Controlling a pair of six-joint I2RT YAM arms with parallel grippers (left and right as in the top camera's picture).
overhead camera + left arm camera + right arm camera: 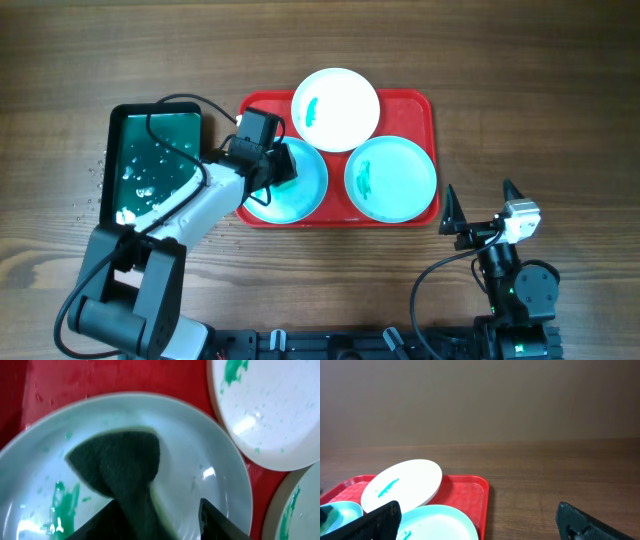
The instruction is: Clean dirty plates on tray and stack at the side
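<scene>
Nearest, low on the right: right tool (478, 190), fingers spread wide, gripping nothing, parked over bare table (560, 90) just off the near right corner of the red tray (425, 108), probably kept out of the way until a clean plate needs lifting. A little further in, on the left: left tool (283, 168), opening around a dark green sponge (117, 462), reaching in over the tray's left rim and letting go of the sponge on the near-left turquoise plate (308, 192). Teal smear (62, 507) on that plate just beside the sponge, not yet wiped, so judged early in the cleaning of this plate. Level with it, to the right: second turquoise plate (391, 177), with a smear of its own, nothing on it or near it. Furthest: white plate (335, 108), smeared too, its near edge riding over the rims of both turquoise plates, seemingly for want of room with three plates on one tray. All three plates on the red tray, none stacked at the side. Off to the left, beside the red tray: dark green tray (155, 165) with water glinting in it, likely the wetting spot for the sponge, a few droplets on the table by its left edge
</scene>
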